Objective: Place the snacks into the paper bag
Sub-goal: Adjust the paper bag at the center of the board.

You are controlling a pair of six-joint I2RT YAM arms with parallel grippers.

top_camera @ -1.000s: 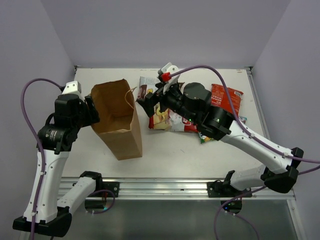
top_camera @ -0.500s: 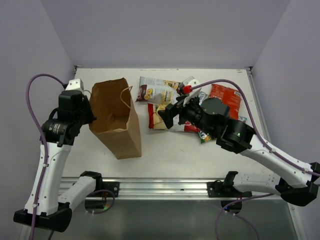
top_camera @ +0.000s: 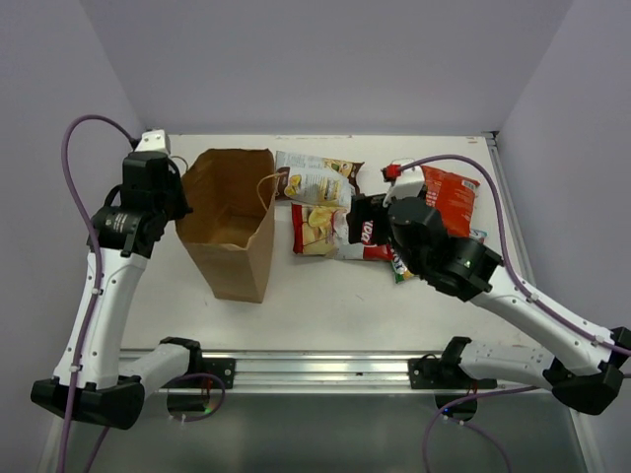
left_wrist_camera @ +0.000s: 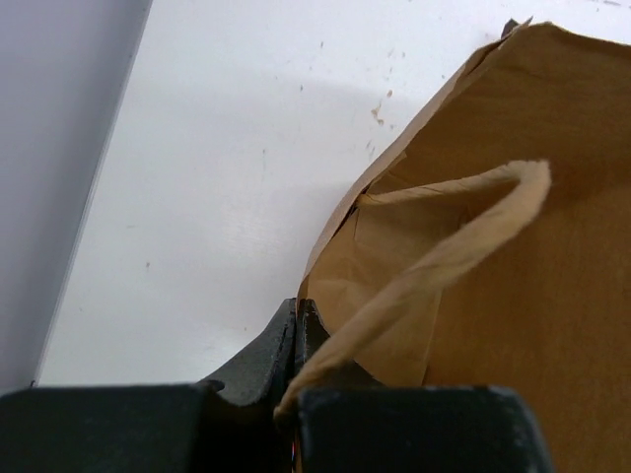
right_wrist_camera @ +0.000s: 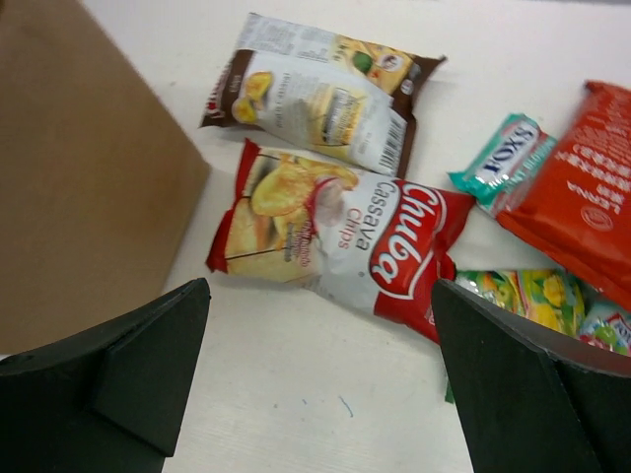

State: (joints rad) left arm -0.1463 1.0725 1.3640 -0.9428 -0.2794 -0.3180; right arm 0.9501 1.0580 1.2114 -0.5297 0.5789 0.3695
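Observation:
The brown paper bag [top_camera: 232, 222] stands open-mouthed at the left of the table. My left gripper [top_camera: 178, 203] is shut on the bag's left rim [left_wrist_camera: 325, 246], its jaws pinched together on the paper edge beside a twisted handle [left_wrist_camera: 444, 256]. To the right of the bag lie the snacks: white-brown chips [top_camera: 314, 179], red-white cassava chips [top_camera: 330, 235], a red-orange bag [top_camera: 452, 195] and a green candy bag [top_camera: 399, 266]. A small teal packet [right_wrist_camera: 501, 163] lies against the red-orange bag. My right gripper [right_wrist_camera: 320, 288] hangs wide open above the cassava chips [right_wrist_camera: 345, 236], holding nothing.
The white table [top_camera: 325, 305] is boxed in by grey walls at the back and both sides. A metal rail [top_camera: 325, 370] runs along the near edge. The bag's side [right_wrist_camera: 89, 177] stands close to the left of my right gripper.
My left gripper closed on the bag's rim and drew it back, and the bag turned and its mouth spread. My right arm pulled back right, away from the bag, over the snacks.

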